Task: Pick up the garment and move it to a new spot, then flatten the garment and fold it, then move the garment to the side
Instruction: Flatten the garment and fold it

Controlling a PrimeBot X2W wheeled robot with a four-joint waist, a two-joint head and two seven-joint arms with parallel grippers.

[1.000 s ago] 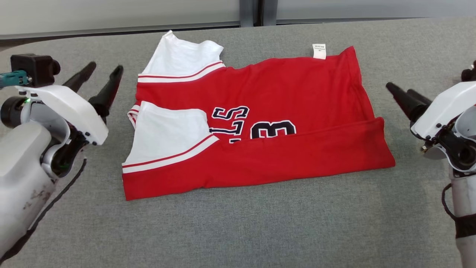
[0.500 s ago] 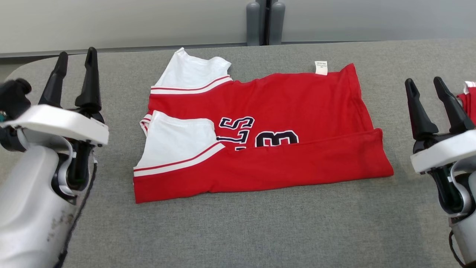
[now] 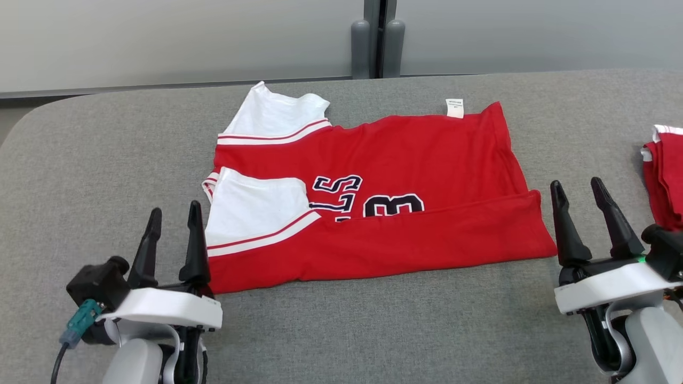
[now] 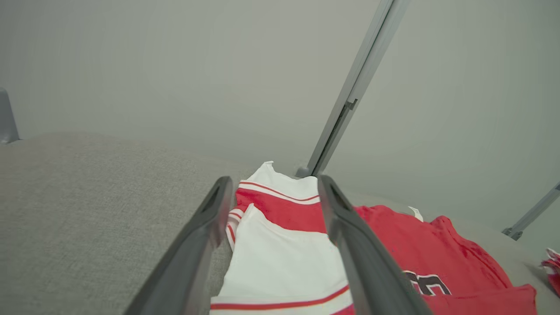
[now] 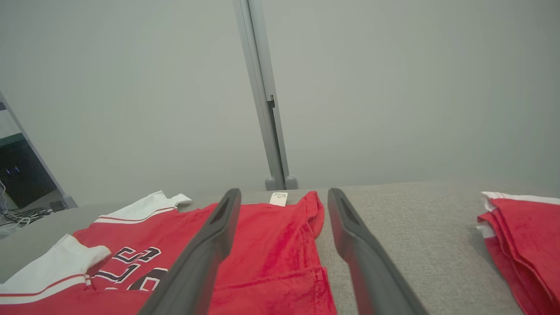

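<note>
1. Left gripper (image 3: 175,208): tapered dark fingers spread wide, empty, beside the near-left corner of the soft red jersey (image 3: 384,154) with white sleeves.
2. Right gripper (image 3: 576,182): equally wide, empty, off its near-right corner.
3. Jersey lies flat, near hem folded over, on coarse grey woven tabletop (image 3: 80,160).

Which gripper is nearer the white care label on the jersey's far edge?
Right. The right gripper is off the near right corner of the jersey, the side where the label sits; the left gripper is at the near left corner, across the garment.
</note>
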